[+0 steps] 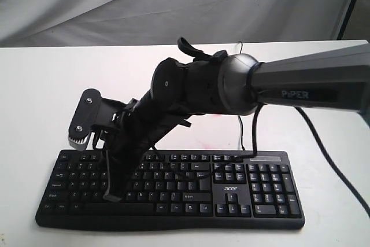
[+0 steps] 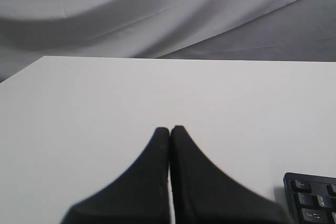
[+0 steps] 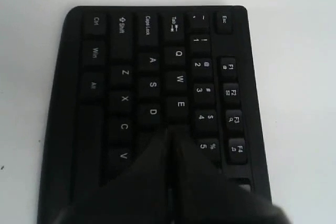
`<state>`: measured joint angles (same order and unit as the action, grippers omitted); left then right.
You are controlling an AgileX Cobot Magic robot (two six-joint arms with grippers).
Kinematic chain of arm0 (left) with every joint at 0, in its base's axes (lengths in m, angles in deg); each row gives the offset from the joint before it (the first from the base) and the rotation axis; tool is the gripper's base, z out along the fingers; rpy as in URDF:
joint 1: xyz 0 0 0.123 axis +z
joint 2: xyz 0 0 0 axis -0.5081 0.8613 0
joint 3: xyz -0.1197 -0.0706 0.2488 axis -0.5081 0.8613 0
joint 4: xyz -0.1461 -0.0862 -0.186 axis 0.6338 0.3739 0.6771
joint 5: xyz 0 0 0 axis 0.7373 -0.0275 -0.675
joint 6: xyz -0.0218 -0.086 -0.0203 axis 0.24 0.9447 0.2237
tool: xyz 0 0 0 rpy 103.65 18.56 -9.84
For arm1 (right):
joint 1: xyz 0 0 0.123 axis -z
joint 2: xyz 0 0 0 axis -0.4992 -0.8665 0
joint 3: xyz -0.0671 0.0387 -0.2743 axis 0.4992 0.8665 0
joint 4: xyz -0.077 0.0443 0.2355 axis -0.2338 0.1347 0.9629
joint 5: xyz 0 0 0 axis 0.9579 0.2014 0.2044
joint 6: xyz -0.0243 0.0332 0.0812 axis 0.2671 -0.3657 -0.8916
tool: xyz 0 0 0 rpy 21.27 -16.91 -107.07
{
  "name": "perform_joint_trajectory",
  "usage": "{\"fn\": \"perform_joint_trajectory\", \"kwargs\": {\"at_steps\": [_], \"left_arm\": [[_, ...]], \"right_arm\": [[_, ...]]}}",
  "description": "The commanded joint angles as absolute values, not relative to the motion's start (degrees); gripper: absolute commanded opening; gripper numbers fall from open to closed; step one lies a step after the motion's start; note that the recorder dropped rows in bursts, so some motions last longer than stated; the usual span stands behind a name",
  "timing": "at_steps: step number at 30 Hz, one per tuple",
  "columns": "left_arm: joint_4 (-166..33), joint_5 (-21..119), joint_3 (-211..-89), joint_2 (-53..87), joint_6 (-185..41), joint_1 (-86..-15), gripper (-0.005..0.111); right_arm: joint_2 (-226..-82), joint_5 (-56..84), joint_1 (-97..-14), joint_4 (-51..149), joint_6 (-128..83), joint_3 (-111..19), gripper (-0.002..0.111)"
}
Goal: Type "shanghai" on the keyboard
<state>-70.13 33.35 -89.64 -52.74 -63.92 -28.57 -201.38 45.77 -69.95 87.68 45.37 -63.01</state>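
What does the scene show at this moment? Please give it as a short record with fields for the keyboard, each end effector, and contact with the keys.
keyboard: black, full-size, lying flat on the white table
right end effector: shut, reaching across, tips over the left letter keys near E and D
left end effector: shut, over the table, off the keyboard, with one keyboard corner in its view
key contact: cannot tell whether the right tips touch a key

Keyboard [image 1: 173,192] matt black plastic; table [image 1: 46,96] smooth matt white; backdrop [image 1: 87,4] creased grey cloth, probably.
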Motion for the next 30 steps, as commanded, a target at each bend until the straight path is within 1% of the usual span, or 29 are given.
{"fn": "perform_joint_trajectory", "kwargs": {"at_steps": [1, 11, 16, 30], "left_arm": [[-70.1, 33.7, -89.3, -53.0, -63.8, -28.8, 0.001], [-70.1, 33.7, -89.3, -53.0, -63.8, -28.8, 0.001], [-70.1, 33.7, -89.3, -53.0, -63.8, -28.8, 0.001], [-70.1, 33.7, -89.3, -53.0, -63.8, -28.8, 0.001]], "right_arm": [[-199.3, 44.4, -69.1, 87.3, 46.0, -60.5, 0.000], [-199.3, 49.3, -67.1, 87.3, 46.2, -60.4, 0.000], [-198.4, 45.1, -67.1, 88.3, 47.1, -57.8, 0.000], [-198.4, 45.1, -67.2, 90.7, 47.7, -57.4, 0.000]]}}
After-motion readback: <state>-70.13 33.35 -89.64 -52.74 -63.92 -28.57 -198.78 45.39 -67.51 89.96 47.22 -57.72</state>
